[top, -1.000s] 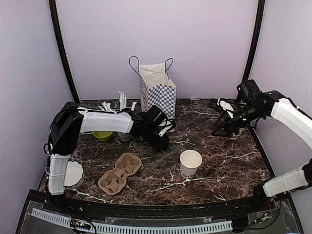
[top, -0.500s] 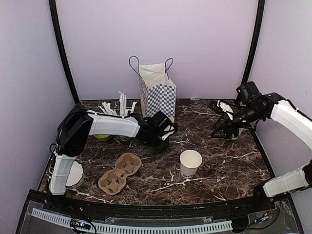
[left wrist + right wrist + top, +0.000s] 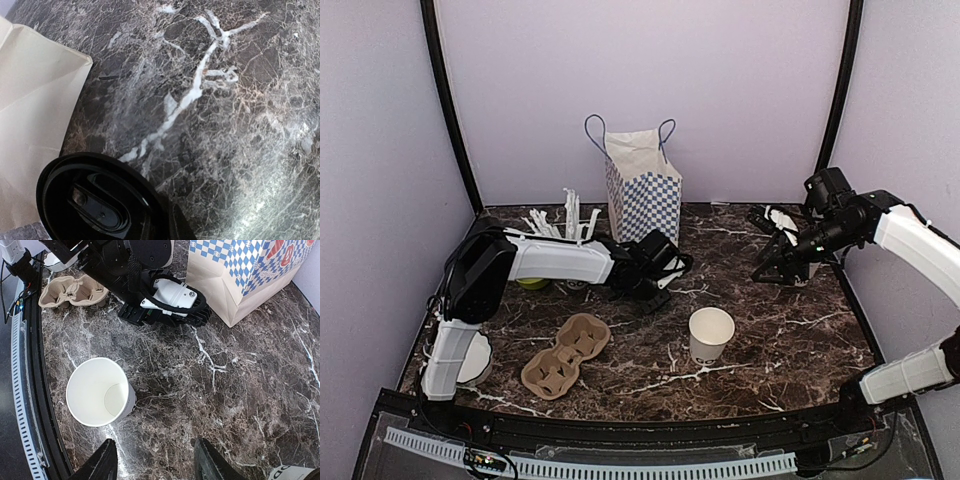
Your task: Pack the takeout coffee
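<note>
One open cup (image 3: 710,333): upright, lidless, mid-table, right of the carrier (image 3: 565,353).
Black lid (image 3: 95,202): just beside the paper bag (image 3: 35,110).
Left gripper (image 3: 660,278): low by the paper bag; cannot tell its grip.
Right gripper (image 3: 157,462): fingers apart, empty.

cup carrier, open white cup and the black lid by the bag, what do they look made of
Cup carrier: seemingly moulded pulp; dull brown, rough matte, soft-edged wells.
Open white cup: likely paper; matte white, thin rolled rim.
Black lid: looks like plastic; glossy, with sharp highlights along its moulded ridges.
</note>
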Tool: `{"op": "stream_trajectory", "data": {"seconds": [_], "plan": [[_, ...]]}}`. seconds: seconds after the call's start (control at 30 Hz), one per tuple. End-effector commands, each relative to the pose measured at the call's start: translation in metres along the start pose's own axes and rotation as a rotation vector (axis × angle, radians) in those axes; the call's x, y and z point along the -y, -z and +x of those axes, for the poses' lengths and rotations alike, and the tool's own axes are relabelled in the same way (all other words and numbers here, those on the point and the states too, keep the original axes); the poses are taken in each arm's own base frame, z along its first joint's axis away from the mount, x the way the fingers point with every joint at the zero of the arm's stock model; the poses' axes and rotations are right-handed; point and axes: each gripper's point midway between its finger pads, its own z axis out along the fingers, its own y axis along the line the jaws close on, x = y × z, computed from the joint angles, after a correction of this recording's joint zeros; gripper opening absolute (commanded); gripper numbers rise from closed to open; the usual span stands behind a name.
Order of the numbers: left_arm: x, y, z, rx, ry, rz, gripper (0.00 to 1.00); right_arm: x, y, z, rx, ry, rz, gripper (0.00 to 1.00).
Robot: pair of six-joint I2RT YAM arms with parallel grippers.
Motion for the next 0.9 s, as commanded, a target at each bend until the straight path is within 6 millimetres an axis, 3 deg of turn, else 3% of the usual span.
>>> {"op": "stream_trajectory", "data": {"seconds": [0.0, 0.23, 0.37, 0.47, 0.6, 0.7, 0.87], "plan": [[0.001, 0.022, -0.014, 0.013, -0.009, 0.017, 0.11, 0.001, 0.003, -0.005, 0.016, 0.004, 0.004, 0.52], [0.001, 0.085, -0.047, 0.138, 0.027, 0.069, 0.06, 0.002, 0.009, -0.012, 0.015, 0.009, 0.007, 0.51], [0.005, 0.131, -0.074, 0.265, 0.065, 0.159, 0.05, 0.01, 0.011, -0.021, 0.034, -0.013, 0.033, 0.5], [0.012, 0.177, -0.096, 0.397, 0.097, 0.259, 0.06, 0.026, 0.018, -0.037, 0.076, -0.047, 0.107, 0.52], [0.019, 0.234, -0.12, 0.627, 0.126, 0.384, 0.05, 0.051, 0.047, -0.075, 0.226, -0.108, 0.229, 0.74], [0.024, 0.274, -0.134, 0.817, 0.119, 0.461, 0.04, 0.053, 0.071, -0.106, 0.407, -0.166, 0.187, 0.96], [0.028, 0.308, -0.142, 1.021, 0.105, 0.532, 0.05, 0.024, 0.064, -0.133, 0.531, -0.349, -0.213, 0.99]]}}
